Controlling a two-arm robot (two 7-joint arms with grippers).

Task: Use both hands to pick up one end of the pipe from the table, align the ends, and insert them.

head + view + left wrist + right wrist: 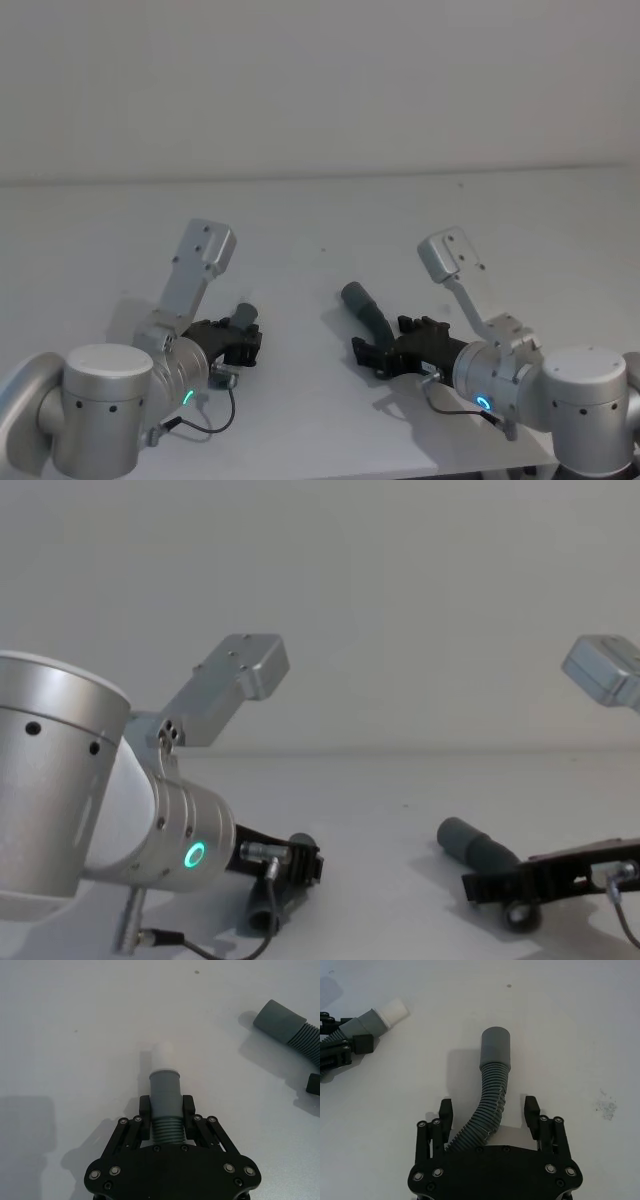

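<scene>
My left gripper (165, 1110) is shut on one grey pipe piece (165, 1091), just behind its smooth cuff. That piece's white plug tip (163, 1055) points forward, low over the table (320, 220). In the head view this gripper (240, 340) sits at the front left. The other pipe piece (492, 1095) lies on the table, its wide grey socket cuff (495, 1047) pointing away. My right gripper (489, 1110) is open, one finger on each side of the ribbed middle and nearer on one side. In the head view it (385, 355) is at the front right, behind the socket piece (365, 305).
A bare stretch of table lies between the two pipe pieces. A pale wall (320, 80) rises behind the table's far edge. The table's front edge (400, 474) runs just under both arms. A small dark speck (509, 985) marks the surface.
</scene>
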